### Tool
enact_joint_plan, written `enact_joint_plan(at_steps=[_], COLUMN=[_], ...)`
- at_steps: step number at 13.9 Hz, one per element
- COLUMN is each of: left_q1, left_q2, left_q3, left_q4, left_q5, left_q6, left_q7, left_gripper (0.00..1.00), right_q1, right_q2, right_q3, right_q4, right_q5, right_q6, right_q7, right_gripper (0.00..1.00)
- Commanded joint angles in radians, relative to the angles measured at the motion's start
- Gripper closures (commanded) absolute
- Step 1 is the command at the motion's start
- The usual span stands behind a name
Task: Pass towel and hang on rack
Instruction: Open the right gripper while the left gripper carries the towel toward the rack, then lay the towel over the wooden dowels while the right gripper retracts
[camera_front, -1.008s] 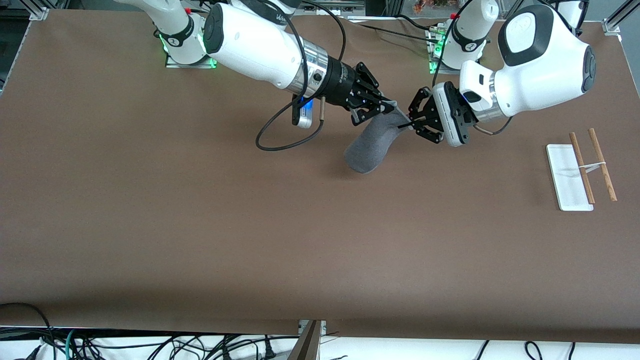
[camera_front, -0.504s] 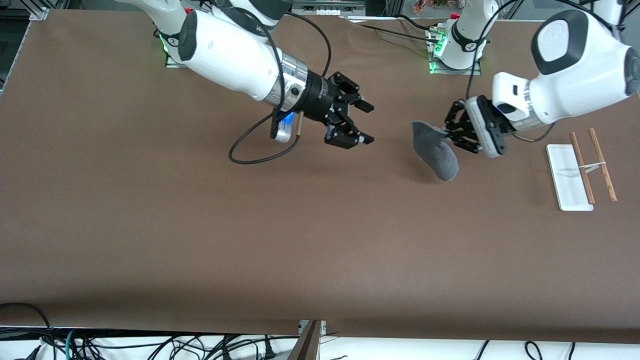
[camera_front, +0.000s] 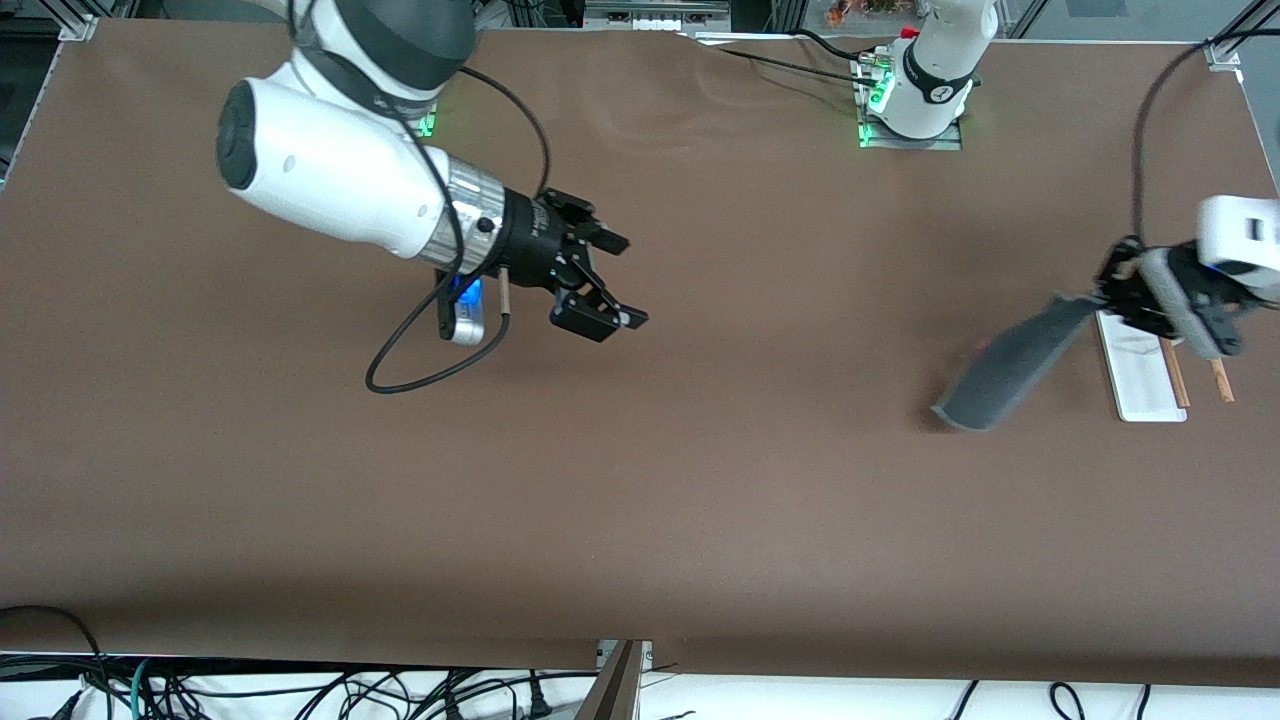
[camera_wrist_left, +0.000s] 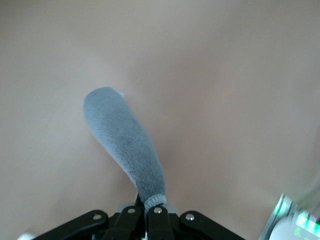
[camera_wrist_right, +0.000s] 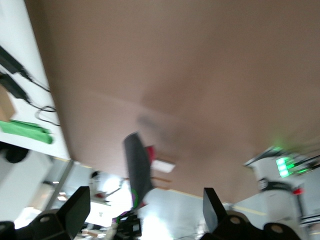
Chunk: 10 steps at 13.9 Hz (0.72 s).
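The dark grey towel (camera_front: 1005, 370) hangs slanted from my left gripper (camera_front: 1103, 296), which is shut on its stitched corner just above the rack. In the left wrist view the towel (camera_wrist_left: 126, 150) trails away from the shut jaws of the left gripper (camera_wrist_left: 150, 212) over bare table. The rack (camera_front: 1135, 388) stands at the left arm's end of the table; its white base and wooden rods (camera_front: 1178, 382) are partly covered by the hand. My right gripper (camera_front: 628, 282) hovers open and empty over the middle of the table. Its wrist view shows the right gripper (camera_wrist_right: 145, 212) with the towel (camera_wrist_right: 137, 165) far off.
A black cable (camera_front: 420, 370) loops under the right wrist. The brown table (camera_front: 700, 480) stretches bare toward the front camera. Both arm bases (camera_front: 915, 110) stand along the table's back edge.
The right gripper opened, released the towel and drew back toward its own end. The left arm carried the towel from the table's middle to the rack.
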Motion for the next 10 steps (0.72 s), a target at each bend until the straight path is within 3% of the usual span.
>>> enact_joint_plan(at_steps=[1, 4, 7, 10], left_q1=[0.057, 0.143, 0.229, 0.277], left_q2=[0.121, 0.173, 0.218, 0.245], left_q3=[-0.019, -0.019, -0.016, -0.014], left_q4=[0.152, 0.163, 0.172, 0.174], left_q5=[0.167, 0.311, 0.378, 0.413], left_q6=[-0.06, -0.033, 0.047, 0.105], left_q7=[0.081, 0.146, 0.256, 0.348], left_gripper=[1.0, 1.0, 1.0, 1.0], right_q1=[-0.005, -0.011, -0.078, -0.14], right_q2=[-0.064, -0.098, -0.167, -0.285], right_q3=[-0.094, -0.22, -0.218, -0.189], right_q4=[-0.043, -0.045, -0.103, -0.236], right_q5=[-0.008, -0.021, -0.174, -0.354], right_q6=[-0.188, -0.379, -0.463, -0.456], right_q7=[-0.167, -0.451, -0.716, -1.007], right_gripper=[0.01, 0.01, 0.01, 0.0])
